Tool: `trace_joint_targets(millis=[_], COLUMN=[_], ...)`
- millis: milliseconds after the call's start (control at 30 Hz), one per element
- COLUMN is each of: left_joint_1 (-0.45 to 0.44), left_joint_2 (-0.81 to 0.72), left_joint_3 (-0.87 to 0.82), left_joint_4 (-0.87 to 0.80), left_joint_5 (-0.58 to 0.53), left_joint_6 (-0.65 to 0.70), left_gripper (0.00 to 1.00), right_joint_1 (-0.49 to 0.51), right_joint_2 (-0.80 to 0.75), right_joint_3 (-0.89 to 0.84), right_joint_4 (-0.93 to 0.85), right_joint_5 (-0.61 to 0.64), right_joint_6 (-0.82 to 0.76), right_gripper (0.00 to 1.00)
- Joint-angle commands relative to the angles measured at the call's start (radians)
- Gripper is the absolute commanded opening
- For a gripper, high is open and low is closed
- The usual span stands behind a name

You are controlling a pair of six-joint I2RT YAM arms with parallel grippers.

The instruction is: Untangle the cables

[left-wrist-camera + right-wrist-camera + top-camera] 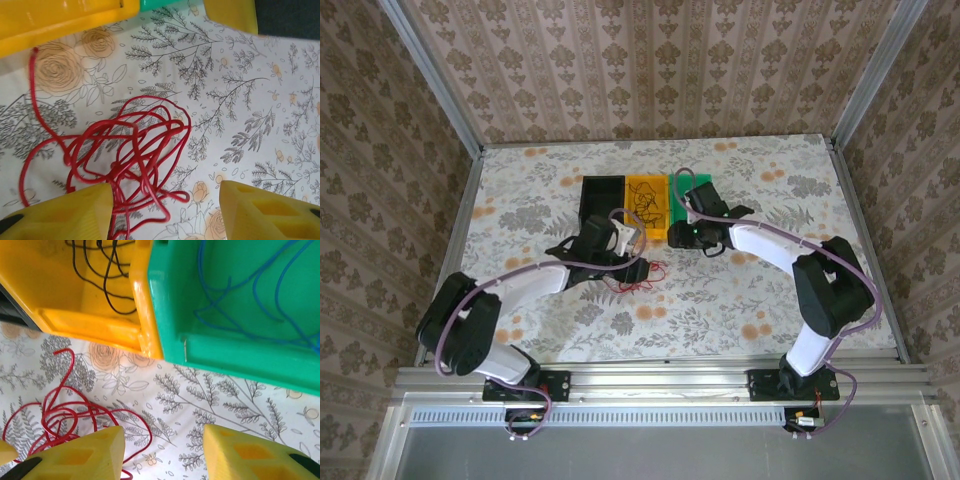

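Thin red cable (118, 164) coils in loose loops on floral tablecloth (250, 90).

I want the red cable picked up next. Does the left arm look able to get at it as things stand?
Probably yes. The red cable lies loose on the table with nothing over it, and the left arm has its jaws open just above the tangle.

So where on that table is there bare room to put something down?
Bare cloth lies left of the black bin, out to the far-left corner, and right of the green bin, out to the far-right corner. So is a strip along the near edge. The middle is crowded: three bins, and the red cable before the yellow bin.
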Motion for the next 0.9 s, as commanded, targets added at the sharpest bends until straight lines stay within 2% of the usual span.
trace_joint_targets(millis=[0, 100, 300, 533, 867], left_joint_1=[-0.004, -0.004, -0.004, 0.006, 0.055], left_joint_2=[0.041, 0.069, 0.116, 0.150, 0.152], left_joint_3=[0.049, 0.064, 0.101, 0.110, 0.065], left_joint_4=[-0.015, 0.001, 0.005, 0.002, 0.063], left_joint_5=[0.007, -0.020, -0.023, -0.013, 0.068], left_joint_6=[0.039, 0.041, 0.037, 0.024, -0.019], left_gripper=[0.57, 0.53, 0.36, 0.01, 0.00], right_joint_1=[0.024, 0.042, 0.071, 0.087, 0.111], right_joint_2=[-0.022, -0.017, -0.007, -0.003, 0.035], right_joint_3=[-0.023, -0.044, -0.087, -0.148, -0.139], right_joint_4=[0.040, 0.045, 0.073, 0.155, 0.221], right_joint_5=[-0.024, -0.025, -0.034, -0.123, -0.299], right_joint_6=[0.001, 0.001, 0.005, -0.012, -0.064], right_gripper=[0.45, 0.45, 0.45, 0.46, 0.52])
